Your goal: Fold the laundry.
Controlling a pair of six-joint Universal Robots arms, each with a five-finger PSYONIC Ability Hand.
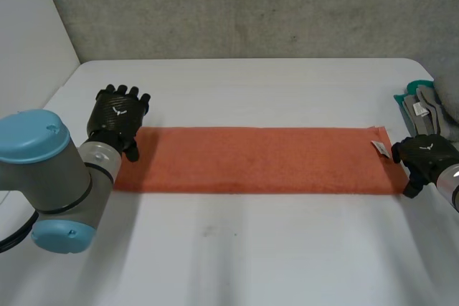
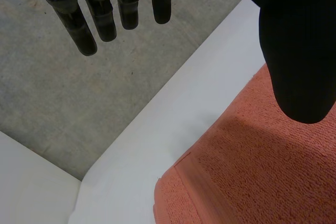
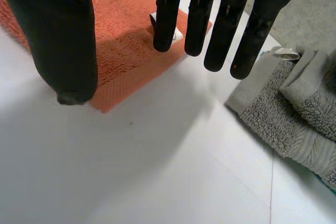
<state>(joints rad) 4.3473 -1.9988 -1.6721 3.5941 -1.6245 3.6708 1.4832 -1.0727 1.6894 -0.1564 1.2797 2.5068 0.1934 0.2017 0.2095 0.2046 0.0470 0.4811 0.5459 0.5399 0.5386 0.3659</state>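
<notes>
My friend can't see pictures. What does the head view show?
A long orange towel lies flat across the white table, with the left hand at one short end and the right hand at the other.

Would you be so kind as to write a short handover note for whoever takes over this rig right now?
Left hand: open, fingers straight, at the left end of the orange towel, holding nothing.
Right hand: open, at its right end, by the white label.
The towel lies flat as a long strip across the white table.
Done: grey towels lie folded at the table's right edge.
Left: probably grasp both ends and fold the strip end to end.
</notes>
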